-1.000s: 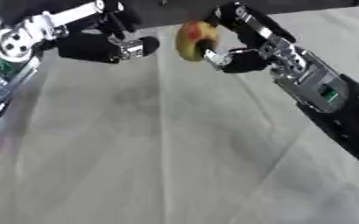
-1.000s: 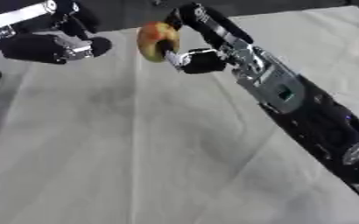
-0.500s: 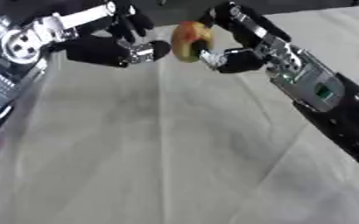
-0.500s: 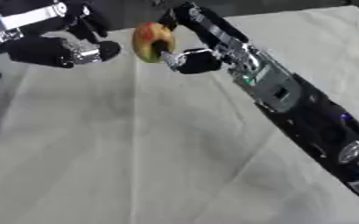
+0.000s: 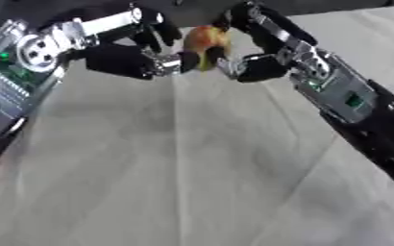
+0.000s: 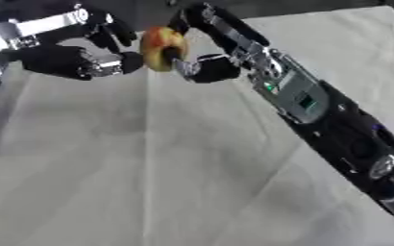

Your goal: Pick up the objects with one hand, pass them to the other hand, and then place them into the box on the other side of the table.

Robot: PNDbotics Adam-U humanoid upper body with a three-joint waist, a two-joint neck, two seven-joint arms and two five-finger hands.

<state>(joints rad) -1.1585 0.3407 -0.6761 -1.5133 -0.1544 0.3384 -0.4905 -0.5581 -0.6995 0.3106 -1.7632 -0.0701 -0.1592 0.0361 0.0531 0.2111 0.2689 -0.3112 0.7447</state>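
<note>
A small round fruit, red and yellow (image 5: 205,44), hangs in the air above the far middle of the table. My right hand (image 5: 255,62) is shut on it, fingers over its top and thumb under its right side. My left hand (image 5: 133,60) has come in from the left and its thumb tip is now at the fruit's left side, the other fingers still open just short of it. In the right eye view the fruit (image 6: 160,47) sits between both hands. No box shows in either view.
A pale creased cloth (image 5: 192,173) covers the table. The right forearm (image 5: 351,101) slants across the right side. The left arm (image 5: 24,62) with its green board fills the upper left. A dark band runs along the table's far edge.
My left hand has moved right, closing the gap until its thumb tip reaches the fruit, the other fingers still just short. The right hand has held the fruit nearly still.
</note>
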